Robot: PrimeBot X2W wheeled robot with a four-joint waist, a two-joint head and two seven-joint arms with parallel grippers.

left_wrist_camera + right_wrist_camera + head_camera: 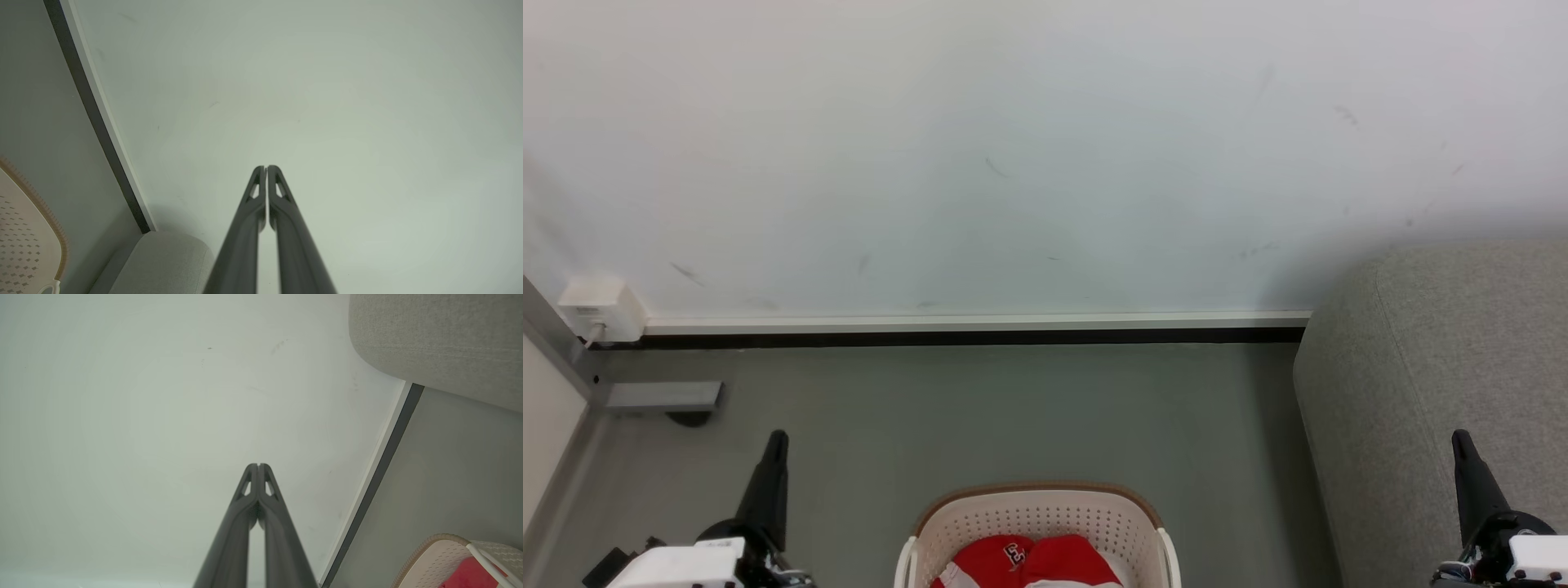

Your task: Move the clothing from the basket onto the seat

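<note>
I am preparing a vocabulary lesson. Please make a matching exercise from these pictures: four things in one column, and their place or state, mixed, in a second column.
Things
1. bright red fabric clothing with white panels
2. oval cream-white perforated plastic basket
3. large light grey upholstered seat
4. dark two-fingered left gripper

Place or state
a. stands on the grey floor
b. shut, holding nothing
c. lies inside the basket
d. at the robot's right

Pairs: 1-c, 2-a, 3-d, 4-b
</note>
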